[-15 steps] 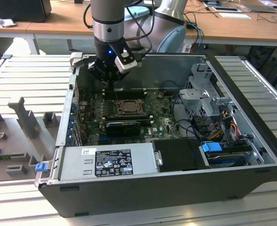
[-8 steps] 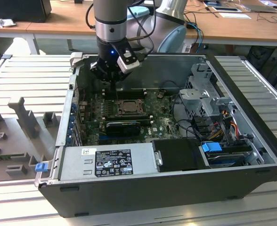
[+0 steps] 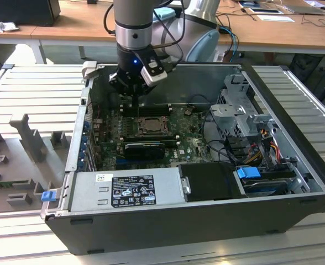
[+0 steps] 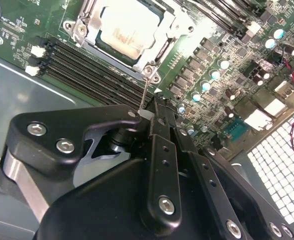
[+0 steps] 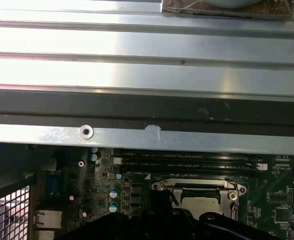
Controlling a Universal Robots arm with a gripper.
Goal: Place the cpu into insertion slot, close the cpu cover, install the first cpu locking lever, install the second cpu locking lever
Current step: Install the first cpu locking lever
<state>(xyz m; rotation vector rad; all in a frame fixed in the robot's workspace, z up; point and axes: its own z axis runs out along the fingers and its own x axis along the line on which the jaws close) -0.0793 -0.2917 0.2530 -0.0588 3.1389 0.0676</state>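
1. An open computer case [image 3: 195, 229] lies on its side on a slatted metal table [image 3: 35, 94]. Its green circuit board [image 4: 192, 35] is exposed to the robot arm [image 3: 132, 25], which reaches in from above.
2. The gripper [image 4: 148, 113] hangs low over the board, just beside the insertion slot [image 4: 82, 31], on the side towards the case's far wall in the exterior view. The claw looks clenched: no gap shows between its tips in the second wrist view.
3. The insertion slot sits near the middle of the board, alongside a bank of long black memory slots [image 4: 87, 67].
4. The cpu cover [image 4: 136, 62] lies flat over the slot, its metal frame surrounding the chip. By that showing, the closing step appears done.
5. The cpu [image 4: 129, 30] rests inside the slot, its pale silvery face visible through the cover's cut-out in both wrist views. The placing step appears done as well.
6. A thin wire locking lever [image 4: 144, 92] runs from the slot's corner up to the gripper's tips, standing clear of the board rather than lying latched. Whether the claw pinches the lever's end or merely presses against it cannot be told. The lever work looks to be the step in hand, with this lever not yet seated. The state of the other lever cannot be made out.
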